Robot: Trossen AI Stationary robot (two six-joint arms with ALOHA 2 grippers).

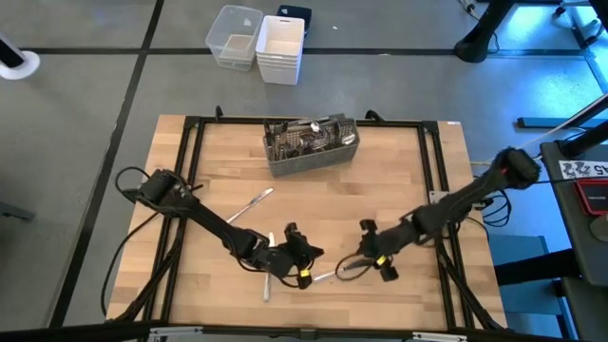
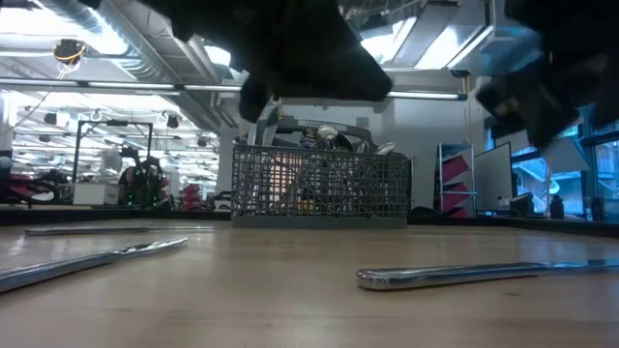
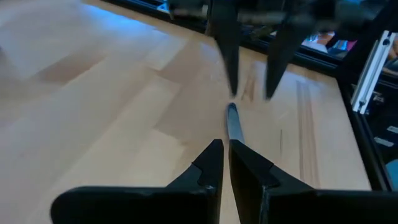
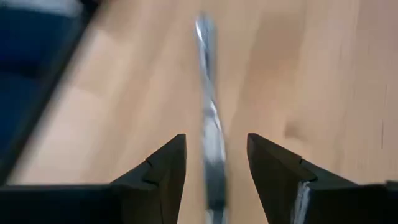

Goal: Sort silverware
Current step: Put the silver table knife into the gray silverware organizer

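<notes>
One slim silver piece of silverware (image 1: 328, 275) lies flat on the wood near the table's near edge, between my two grippers. It also shows in the low view (image 2: 464, 275), with its rounded end free. My left gripper (image 3: 225, 146) is shut and hangs well above the table, pointing along the piece. My right gripper (image 4: 216, 146) is open and comes from the table's right. Its fingers hang well above the piece (image 4: 208, 93) without touching it. The left wrist view shows those fingers (image 3: 231, 68) above the far tip.
A grey wire-mesh caddy (image 1: 312, 144) (image 2: 319, 184) holding more silverware stands at the table's far middle. A table knife (image 1: 252, 205) lies left of centre. Another piece (image 1: 266, 288) (image 2: 97, 259) lies by the near edge under the left arm. Plastic bins (image 1: 256, 43) sit on the floor beyond.
</notes>
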